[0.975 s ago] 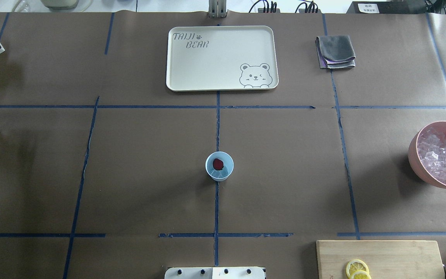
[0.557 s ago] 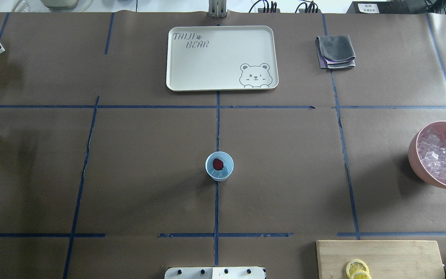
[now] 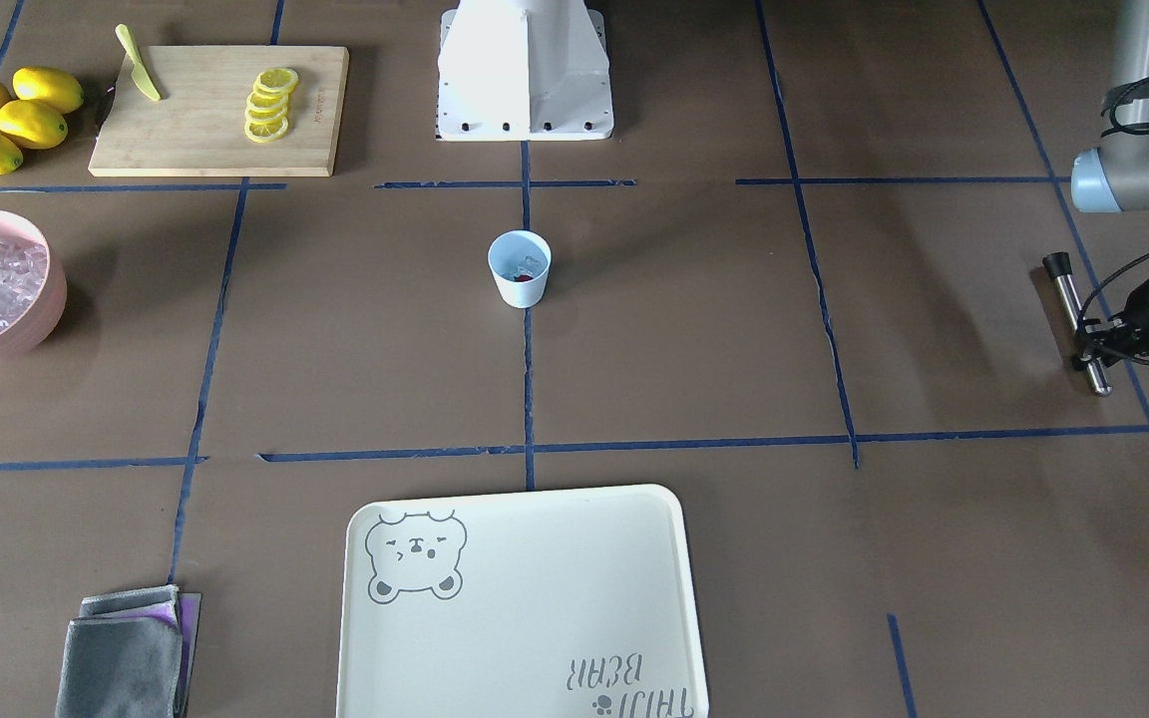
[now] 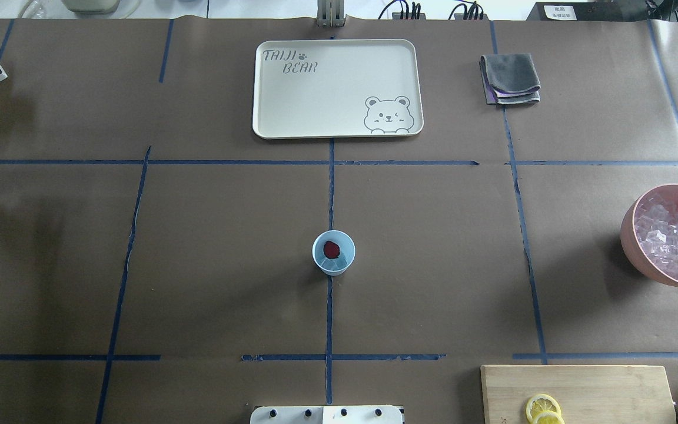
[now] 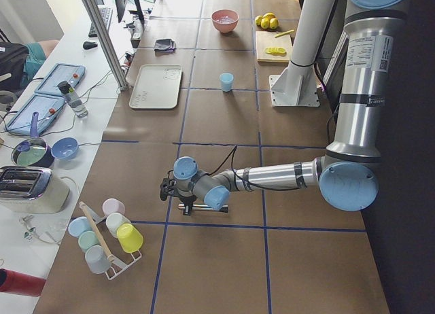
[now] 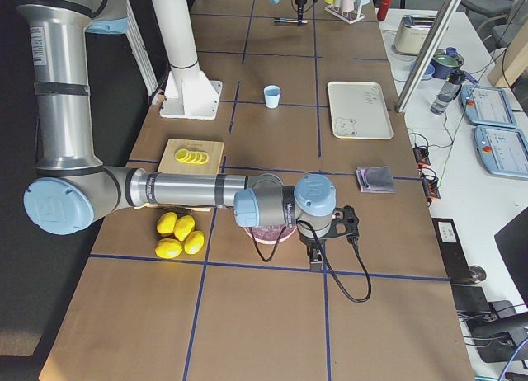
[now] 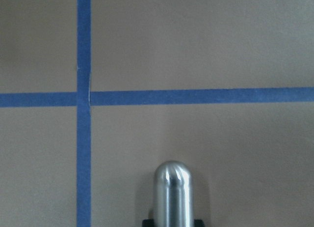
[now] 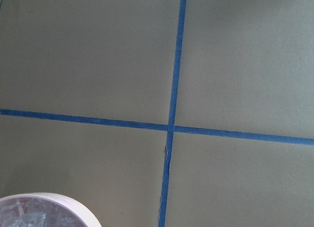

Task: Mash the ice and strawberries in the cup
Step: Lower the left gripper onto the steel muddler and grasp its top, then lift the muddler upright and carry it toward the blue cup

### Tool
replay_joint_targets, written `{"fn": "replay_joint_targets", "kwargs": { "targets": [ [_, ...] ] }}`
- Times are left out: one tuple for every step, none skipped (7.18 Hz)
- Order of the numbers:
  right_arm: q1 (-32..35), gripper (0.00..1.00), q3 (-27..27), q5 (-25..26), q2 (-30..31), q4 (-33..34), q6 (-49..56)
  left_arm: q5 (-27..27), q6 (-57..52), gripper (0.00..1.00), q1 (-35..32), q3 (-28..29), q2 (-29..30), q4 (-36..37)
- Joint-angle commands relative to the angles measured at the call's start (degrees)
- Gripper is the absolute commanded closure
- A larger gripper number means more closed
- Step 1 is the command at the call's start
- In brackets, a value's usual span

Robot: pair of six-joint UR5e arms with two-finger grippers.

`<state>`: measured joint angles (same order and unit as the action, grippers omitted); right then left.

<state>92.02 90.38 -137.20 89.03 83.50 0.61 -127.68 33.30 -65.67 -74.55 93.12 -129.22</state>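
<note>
Left claw point(image 3: 1091, 344): pinching steel rod point(image 3: 1071, 304), low near bench's left end. Right claw point(image 6: 316, 253): empty, whether open or closed cannot be told; beside pink bowl point(image 4: 628, 235). Cup point(image 3: 518, 289): bench centre, containing strawberry point(image 4: 331, 249) and ice point(image 4: 342, 260).

The metal rod point(image 3: 1074, 315) is shiny silver with a black cap at one end. Under it the table point(image 4: 198, 265) is brown, crossed by blue tape lines point(image 4: 330, 194). Well off from it, the cup point(image 3: 519, 289) is white outside, pale blue inside, around a dark red strawberry point(image 4: 331, 249). Farther still, the bowl point(image 4: 627, 234) is pink, its ice point(image 4: 671, 235) clear.
</note>
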Motion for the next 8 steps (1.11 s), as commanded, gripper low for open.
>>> {"fn": "replay_joint_targets", "kwargs": {
  "targets": [
    [0.0, 0.01, 0.24, 0.0, 0.0, 0.0, 0.0, -2.47, -0.69, 1.0, -0.6, -5.92, -0.22, 0.11],
    [0.0, 0.01, 0.41, 0.0, 0.0, 0.0, -0.09, -2.48, -0.69, 1.0, -0.86, -10.31, 0.04, 0.28],
    [0.0, 0.01, 0.5, 0.0, 0.0, 0.0, -0.17, -1.53, -0.87, 1.0, -0.95, -12.53, 2.22, -0.07],
    [0.0, 0.01, 0.59, 0.0, 0.0, 0.0, -0.26, -0.82, -0.87, 1.0, -1.82, -15.34, 3.81, -0.24],
    [0.0, 0.01, 0.85, -0.09, 0.0, 0.0, -0.26, 0.49, -0.78, 1.0, -2.09, -18.76, 4.61, -0.07],
    [0.0, 0.01, 1.38, -0.09, 0.0, 0.0, -0.35, 2.86, 1.92, 1.0, -2.01, -21.49, 5.74, -0.59],
    [0.0, 0.01, 1.73, -0.09, 0.09, -0.09, -2.87, 7.49, 7.69, 1.0, -1.05, -25.0, 7.58, -1.81],
    [0.0, 0.01, 1.73, -0.09, 0.09, -0.18, -3.16, 9.89, 8.27, 1.0, 0.52, -26.08, 8.73, -5.22]
  ]
}}
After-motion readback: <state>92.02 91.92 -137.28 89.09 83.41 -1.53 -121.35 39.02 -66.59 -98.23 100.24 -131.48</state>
